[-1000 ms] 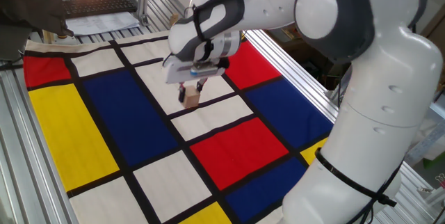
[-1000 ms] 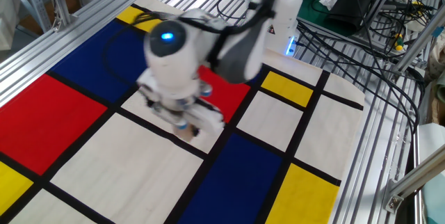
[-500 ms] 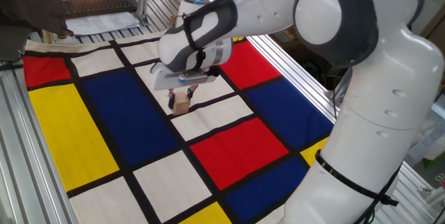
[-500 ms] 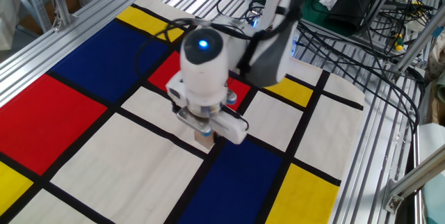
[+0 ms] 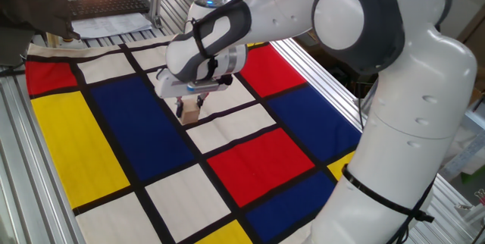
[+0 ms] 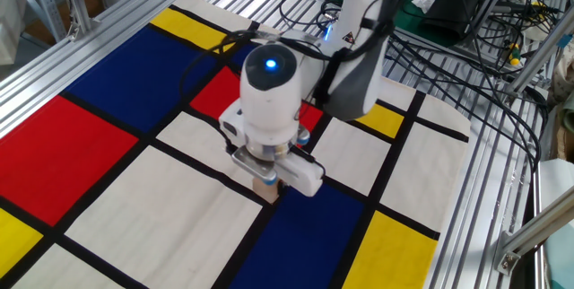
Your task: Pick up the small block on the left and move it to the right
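Note:
The small block [image 5: 189,112] is a plain light-tan wooden cube held between my gripper's fingers. My gripper [image 5: 189,107] is shut on it and carries it just above the cloth, over the black line between a white patch and a blue patch. In the other fixed view the block [image 6: 265,187] peeks out under the gripper [image 6: 266,179], over the edge between a white patch and a blue patch. The arm hides most of the block.
A cloth mat of red, yellow, blue and white patches [image 5: 98,123] covers the table. Aluminium rails [image 6: 484,181] frame it. Cables and boxes [image 6: 466,11] lie behind the arm's base. A keyboard and papers [image 5: 106,9] lie past the far edge.
My gripper has carried the block across the mat, leftward in one fixed view and rightward in the other, from the white patch to the border of the blue patch.

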Controlling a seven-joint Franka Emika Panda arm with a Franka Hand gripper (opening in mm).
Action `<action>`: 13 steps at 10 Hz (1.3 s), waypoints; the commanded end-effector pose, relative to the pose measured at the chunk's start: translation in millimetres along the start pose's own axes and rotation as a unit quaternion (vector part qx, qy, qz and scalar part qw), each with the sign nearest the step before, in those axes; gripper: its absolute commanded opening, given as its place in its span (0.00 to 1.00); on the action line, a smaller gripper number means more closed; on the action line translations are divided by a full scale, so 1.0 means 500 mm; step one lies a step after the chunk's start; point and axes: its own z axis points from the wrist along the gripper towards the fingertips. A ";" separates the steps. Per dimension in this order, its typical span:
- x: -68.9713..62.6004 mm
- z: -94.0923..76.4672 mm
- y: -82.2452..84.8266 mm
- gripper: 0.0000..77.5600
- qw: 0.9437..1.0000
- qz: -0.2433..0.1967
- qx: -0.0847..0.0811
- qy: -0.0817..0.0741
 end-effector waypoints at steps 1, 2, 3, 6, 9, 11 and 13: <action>0.000 0.015 0.031 0.02 1.000 -0.018 0.022 -0.012; -0.004 0.014 0.036 0.02 0.999 -0.026 0.029 -0.011; -0.008 0.012 0.040 0.02 0.999 -0.032 0.033 -0.007; -0.013 0.020 0.044 0.02 0.998 -0.045 0.033 -0.003; -0.017 0.035 0.047 0.02 0.998 -0.048 0.032 -0.005; -0.017 0.035 0.047 0.02 0.999 -0.046 0.029 -0.008; -0.021 0.035 0.047 0.02 0.999 -0.045 0.028 -0.008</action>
